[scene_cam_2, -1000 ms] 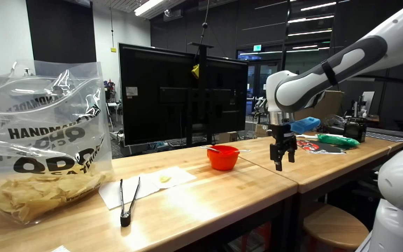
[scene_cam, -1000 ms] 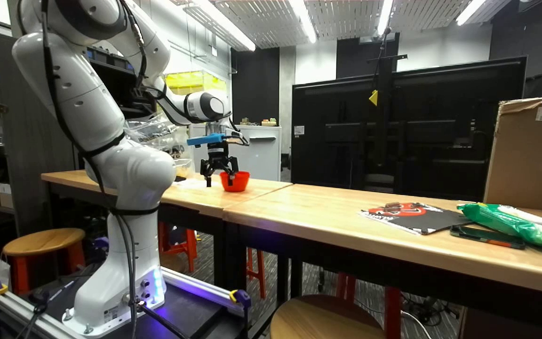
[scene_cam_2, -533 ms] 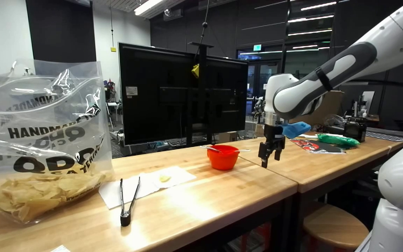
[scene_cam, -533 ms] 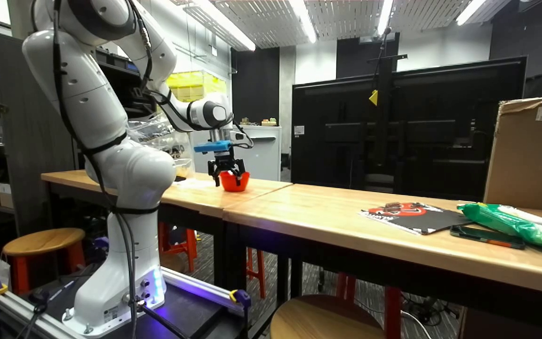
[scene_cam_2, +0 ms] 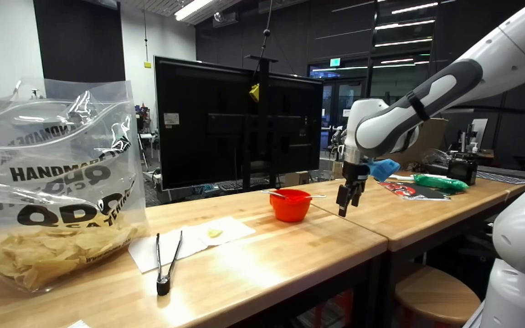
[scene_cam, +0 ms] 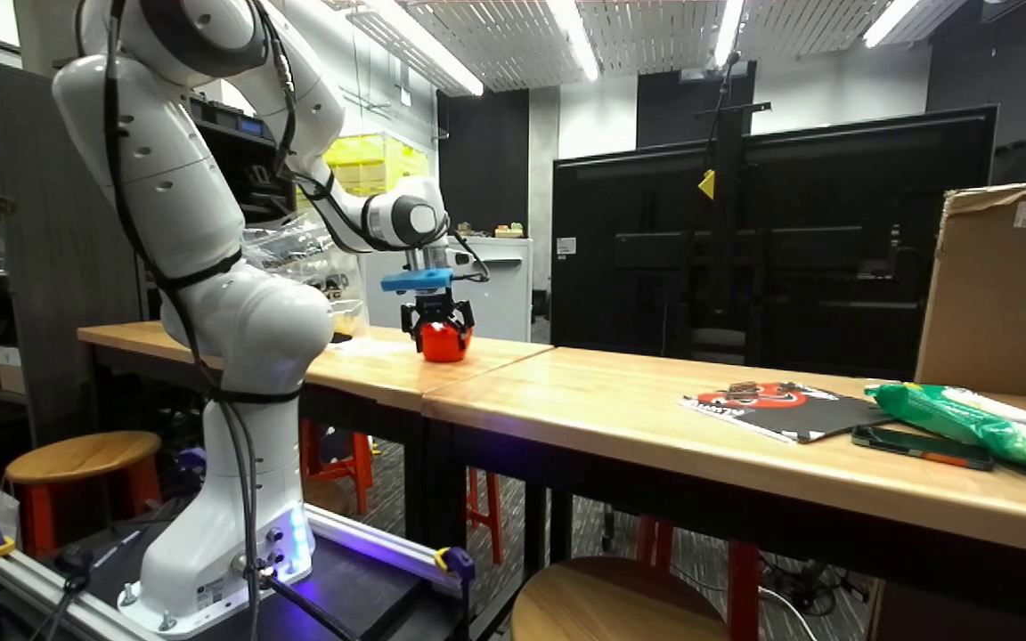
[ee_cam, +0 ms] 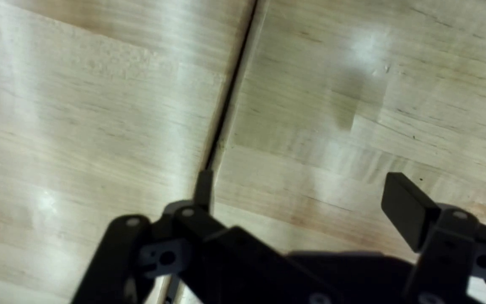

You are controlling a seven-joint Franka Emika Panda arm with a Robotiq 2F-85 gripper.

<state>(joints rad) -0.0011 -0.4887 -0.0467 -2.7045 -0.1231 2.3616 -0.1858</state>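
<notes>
My gripper point(scene_cam: 440, 345) is open and empty above the wooden table. Its black fingers stand wide apart in the wrist view point(ee_cam: 302, 190), with only bare tabletop point(ee_cam: 293, 109) and the dark seam point(ee_cam: 230, 97) between two tables below. The nearest thing is a red bowl point(scene_cam_2: 290, 208) with two thin light handles point(scene_cam_2: 316, 196) sticking out over its rim. In an exterior view the gripper point(scene_cam_2: 349, 208) is apart from the bowl, to its right. In an exterior view the fingers overlap the bowl point(scene_cam: 444, 345), in front of it. The bowl is outside the wrist view.
Black tongs point(scene_cam_2: 164, 280) lie by white napkins point(scene_cam_2: 167, 248) holding a yellow chip point(scene_cam_2: 214, 233). A clear bag of chips point(scene_cam_2: 57, 250) stands beside them. Farther along lie a black-and-red flat sheet point(scene_cam: 807, 417), a dark phone-like object point(scene_cam: 923, 448) and a green packet point(scene_cam: 967, 425). A large screen point(scene_cam: 638, 258) stands behind.
The open gripper has moved across the table, nearer the red bowl: rightward in an exterior view, leftward in an exterior view. Its motion is smaller in the last half second. The bowl has not moved.
</notes>
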